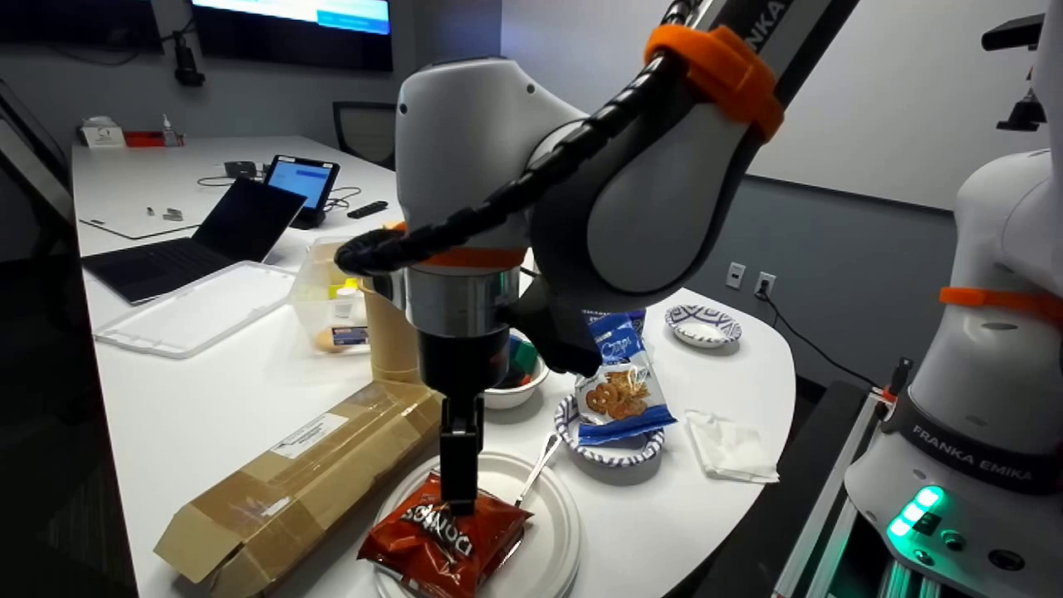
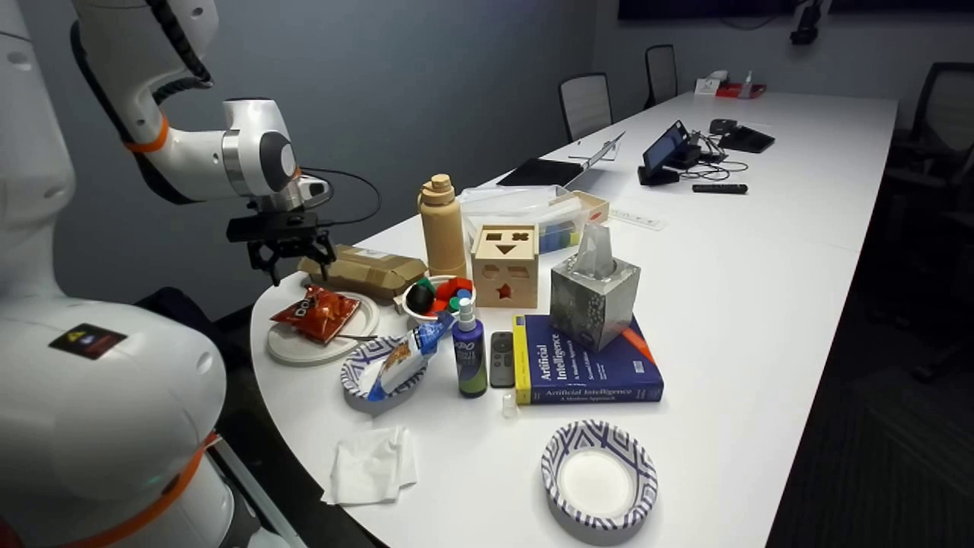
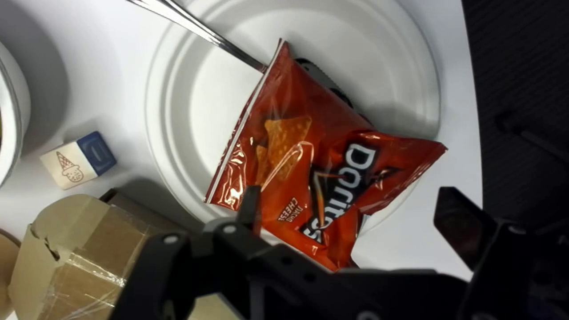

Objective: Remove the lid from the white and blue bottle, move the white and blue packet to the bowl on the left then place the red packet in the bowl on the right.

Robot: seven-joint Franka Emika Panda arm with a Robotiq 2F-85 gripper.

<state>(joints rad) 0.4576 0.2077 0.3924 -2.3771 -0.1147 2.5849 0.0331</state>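
In an exterior view, the black gripper [image 2: 300, 279] hangs at the left, over the red packet [image 2: 316, 313]. Its two fingers [image 3: 458, 218] are spread wide apart. The red packet lies on a round white plate [image 2: 297, 352]. The wrist view shows a shiny metal handle [image 3: 202, 33] lying over the plate's rim, with its end at the packet. On the far side of the plate is a long brown box [image 2: 365, 270]. Next, to the right, comes the left bowl [image 2: 356, 367], white with blue marks. The white and blue packet [image 2: 407, 358] leans in it, tilted. Farther back sits a bowl of colored pieces [image 1: 511, 399], and a tan bottle [image 2: 441, 236] stands behind it. Then the white and blue bottle [image 2: 470, 361] stands up straight, with its white spray top [image 2: 466, 308] showing. A small clear cap [image 2: 509, 406] lies near its foot, on the right. A dark remote [image 2: 501, 361] comes next, with a wooden box [image 2: 506, 274] behind it, then a thick blue book [image 2: 609, 377] with a tissue box [image 2: 593, 304] on top. Near, at the right, sits the right bowl [image 2: 599, 483], with blue marks too.
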